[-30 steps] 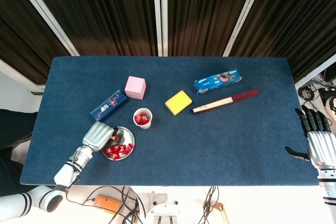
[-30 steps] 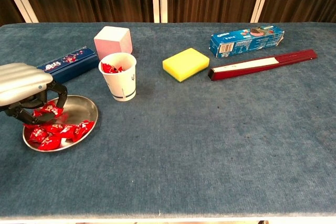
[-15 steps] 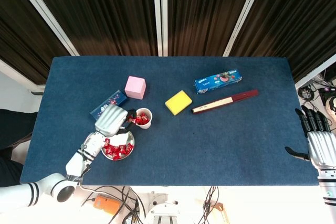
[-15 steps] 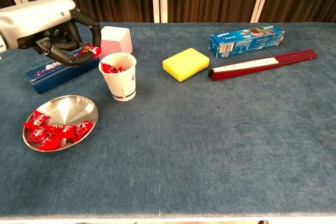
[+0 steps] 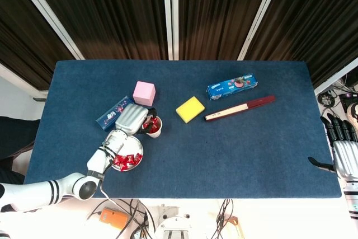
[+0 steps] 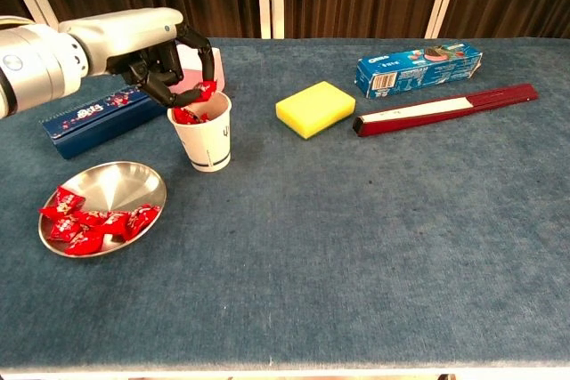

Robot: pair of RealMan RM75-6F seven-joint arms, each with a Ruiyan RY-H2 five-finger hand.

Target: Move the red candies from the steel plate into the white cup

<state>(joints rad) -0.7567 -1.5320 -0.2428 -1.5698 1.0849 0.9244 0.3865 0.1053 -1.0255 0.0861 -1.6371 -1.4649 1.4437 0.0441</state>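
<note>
A robot's left hand (image 6: 151, 51) hangs over the white cup (image 6: 203, 135) on a blue surface (image 6: 356, 246), its fingers (image 6: 183, 86) pinching one red candy (image 6: 198, 91) just above the rim, with the job judged partway done: a few red wrappers already show inside the cup, while a heap of red candies (image 6: 89, 220) lies on the steel plate (image 6: 134, 186) near the front left edge. A dark blue box (image 6: 93, 117) and a pink cube (image 5: 144, 92) sit close behind the cup, near enough to be brushed on each trip from the plate, though nothing lies between plate and cup. To the right, well apart, rest a yellow sponge (image 6: 314, 108), a blue cookie box (image 6: 419, 66) and a long maroon box (image 6: 445, 109). At the far right edge the right hand (image 5: 342, 152) waits off the surface, fingers apart and holding nothing.
</note>
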